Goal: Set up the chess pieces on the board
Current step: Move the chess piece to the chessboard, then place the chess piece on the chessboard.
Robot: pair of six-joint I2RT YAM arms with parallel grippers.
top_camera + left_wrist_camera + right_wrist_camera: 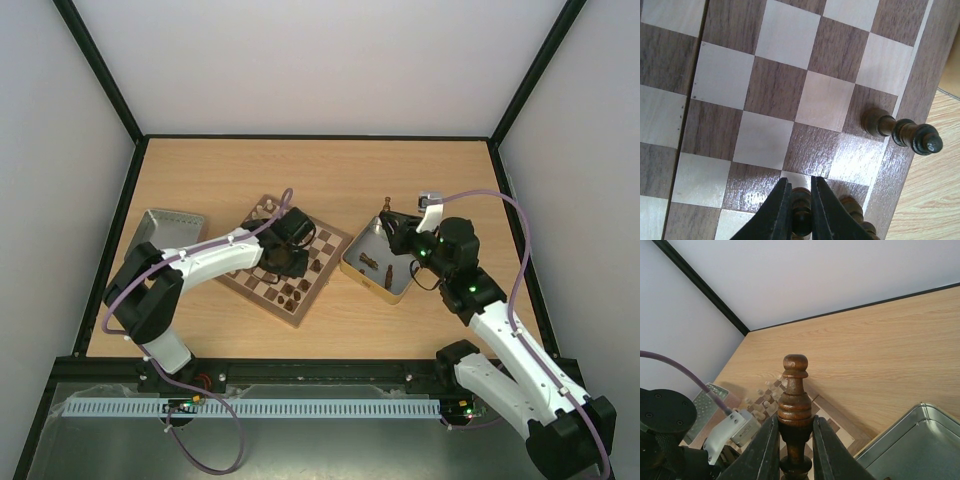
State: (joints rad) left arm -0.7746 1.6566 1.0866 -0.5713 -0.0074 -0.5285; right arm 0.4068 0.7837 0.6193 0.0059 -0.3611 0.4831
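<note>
The board (328, 243) lies tilted at the table's middle. Pale chess pieces (268, 207) stand at its far corner and dark ones (290, 295) along its near edge. My left gripper (800, 187) is low over the board (785, 35), shut on a dark piece (801, 210) near the rim. Another dark piece (902, 132) stands by the rim to the right. My right gripper (794, 422) holds a tall dark piece (795, 400) upright, raised above the tin's far end (387, 205).
A shiny metal tin (398, 288) right of the board holds a few dark pieces (370, 263); its corner shows in the right wrist view (920, 440). A grey tray (165, 232) sits left of the board. Black frame posts ring the table.
</note>
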